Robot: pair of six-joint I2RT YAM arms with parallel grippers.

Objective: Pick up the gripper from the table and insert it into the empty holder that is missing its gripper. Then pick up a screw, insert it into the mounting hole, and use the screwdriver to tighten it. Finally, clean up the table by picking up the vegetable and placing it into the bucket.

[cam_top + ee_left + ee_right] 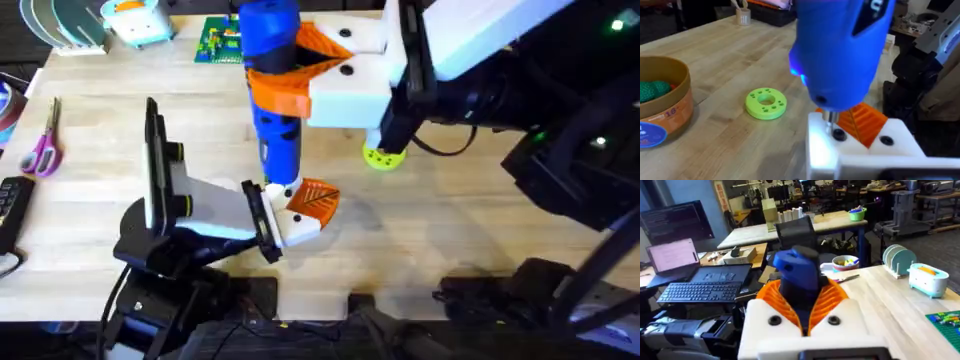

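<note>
Clamping the screwdriver (272, 80) between its orange ribbed pads (285, 92), the right gripper (300, 70) is holding the blue tool upright over the table (460, 220), long axis vertical and thin bit pointing straight down. That bit is meeting the white holder (300, 228) on the left gripper (305, 210), where the orange gripper (315, 197) piece is sitting; whether those jaws are parted is unclear. Nearby, the vegetable (652, 90) is lying in the bucket (677, 107), beside a yellow-green disc (765, 103).
</note>
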